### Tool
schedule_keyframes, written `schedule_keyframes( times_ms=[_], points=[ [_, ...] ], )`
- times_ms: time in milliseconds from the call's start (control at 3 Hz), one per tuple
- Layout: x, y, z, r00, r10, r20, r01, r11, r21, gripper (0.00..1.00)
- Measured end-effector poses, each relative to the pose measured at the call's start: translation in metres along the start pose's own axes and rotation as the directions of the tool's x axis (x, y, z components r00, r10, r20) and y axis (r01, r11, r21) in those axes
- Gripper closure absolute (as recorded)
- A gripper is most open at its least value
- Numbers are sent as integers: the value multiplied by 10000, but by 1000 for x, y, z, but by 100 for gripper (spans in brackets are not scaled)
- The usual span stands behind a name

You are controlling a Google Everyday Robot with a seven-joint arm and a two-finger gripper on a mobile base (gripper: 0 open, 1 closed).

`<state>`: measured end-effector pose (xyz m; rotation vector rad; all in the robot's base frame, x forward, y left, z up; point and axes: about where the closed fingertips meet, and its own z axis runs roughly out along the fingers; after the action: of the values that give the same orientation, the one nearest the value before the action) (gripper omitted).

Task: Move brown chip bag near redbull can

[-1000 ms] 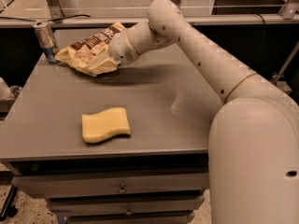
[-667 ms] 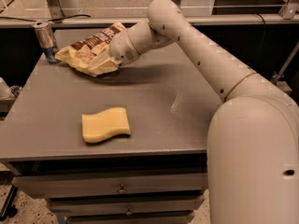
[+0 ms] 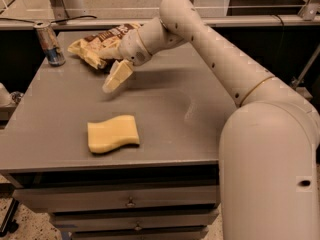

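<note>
We judged the placing step to be essentially complete: the brown chip bag (image 3: 100, 41) lay at the far left of the table (image 3: 165, 119), just right of the redbull can (image 3: 50, 44) and apparently not touching it. The gripper (image 3: 116, 78) hung just on the near side of the bag, holding nothing; it was open. The next move called for a retreat that avoided snagging the bag. The bag appeared crumpled, dark brown with pale tan edges.
</note>
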<state>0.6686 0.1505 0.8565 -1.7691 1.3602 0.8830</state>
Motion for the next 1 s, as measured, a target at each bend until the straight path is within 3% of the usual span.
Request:
schedule_keyframes(
  times_ms=[333, 667, 1000],
  points=[
    [0, 0, -1, 10000, 1, -13, -1, 10000, 9, 0],
    [11, 9, -47, 9978, 551, -373, -519, 9953, 818, 0],
    [27, 31, -143, 9825, 1465, -1153, -1170, 9661, 2301, 0]
  ],
)
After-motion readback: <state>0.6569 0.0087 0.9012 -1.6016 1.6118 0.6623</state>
